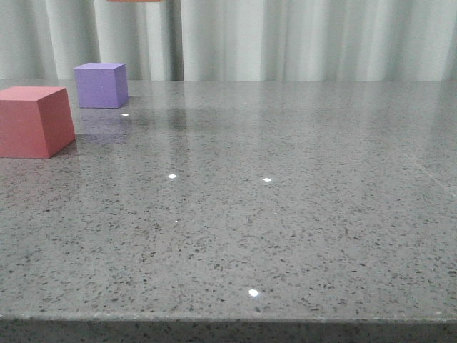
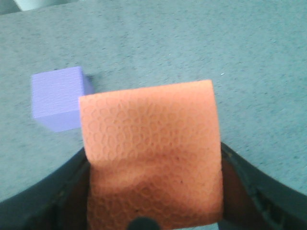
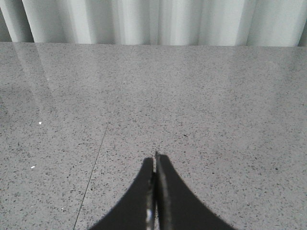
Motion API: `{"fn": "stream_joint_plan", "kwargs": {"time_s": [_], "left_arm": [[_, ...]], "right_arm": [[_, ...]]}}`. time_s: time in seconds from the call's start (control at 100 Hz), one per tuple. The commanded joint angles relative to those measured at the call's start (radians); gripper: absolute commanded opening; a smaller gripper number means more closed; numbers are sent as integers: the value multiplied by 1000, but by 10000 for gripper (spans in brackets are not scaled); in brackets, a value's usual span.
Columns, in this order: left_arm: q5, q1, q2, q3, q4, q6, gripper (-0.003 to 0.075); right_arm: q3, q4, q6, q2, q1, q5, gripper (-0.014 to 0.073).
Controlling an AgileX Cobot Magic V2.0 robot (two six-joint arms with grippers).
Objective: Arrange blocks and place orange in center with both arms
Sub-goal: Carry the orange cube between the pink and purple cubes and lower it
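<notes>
The left end effector point(image 2: 153, 191) is clamped on the orange cube point(image 2: 151, 163), holding it in the air above the counter point(image 1: 285, 236), with the purple cube point(image 2: 57, 98) below. The cube looks light and slightly compressible, so a flat squeeze on opposite faces should hold. Its matte orange skin shows a fine crackled texture. The right end effector point(image 3: 155, 191) hangs pressed together, empty. The reddish-pink cube point(image 1: 32, 121) sits near the purple one.
</notes>
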Motion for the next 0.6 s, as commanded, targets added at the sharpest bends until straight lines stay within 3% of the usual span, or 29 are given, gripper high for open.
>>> {"fn": "stream_joint_plan", "kwargs": {"time_s": [0.0,0.13,0.23,0.37,0.59], "left_arm": [[-54,41,-73,27,-10,29,270],[-93,118,-106,132,-26,34,270],[-135,183,-113,198,-107,127,270],[-210,266,-111,236,-222,241,270],[-237,335,-94,244,-252,302,270]], "right_arm": [[-28,-15,-2,1,-5,-84,-110],[-28,-15,-2,1,-5,-84,-110],[-28,-15,-2,1,-5,-84,-110],[-28,-15,-2,1,-5,-84,-110],[-28,-15,-2,1,-5,-84,-110]]}}
